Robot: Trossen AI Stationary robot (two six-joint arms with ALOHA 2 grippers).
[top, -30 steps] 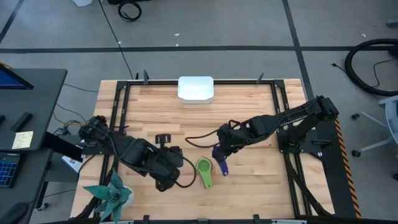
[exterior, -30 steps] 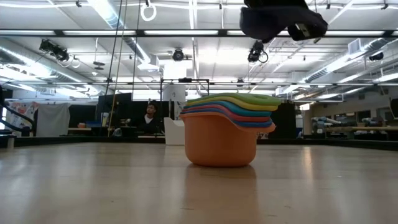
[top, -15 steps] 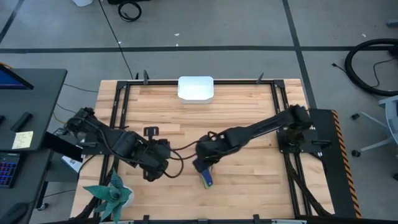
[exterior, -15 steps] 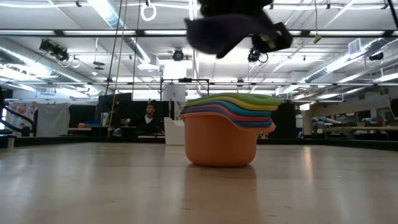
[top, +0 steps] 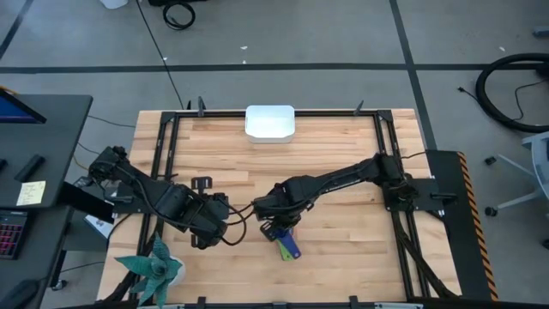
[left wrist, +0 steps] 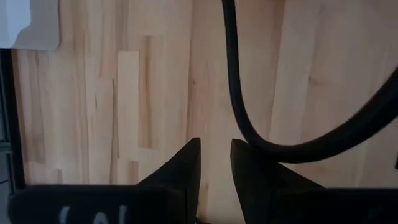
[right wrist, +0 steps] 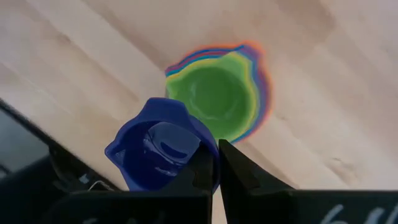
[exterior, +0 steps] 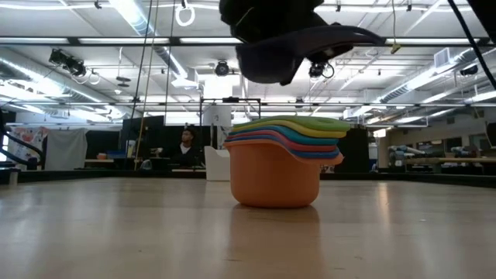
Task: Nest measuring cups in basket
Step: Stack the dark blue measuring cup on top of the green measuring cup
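Beyond the wood table (top: 343, 137) we see a lit hall; right gripper (right wrist: 214, 163) pinches the dark blue cup (right wrist: 158, 149) above the nested stack (exterior: 283, 167); left gripper (left wrist: 214, 163) slightly parted, empty.

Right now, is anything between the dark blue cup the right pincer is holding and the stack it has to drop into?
Nothing visible. The right pincer holds the dark blue cup above the nested stack, whose green top cup sits open and empty.
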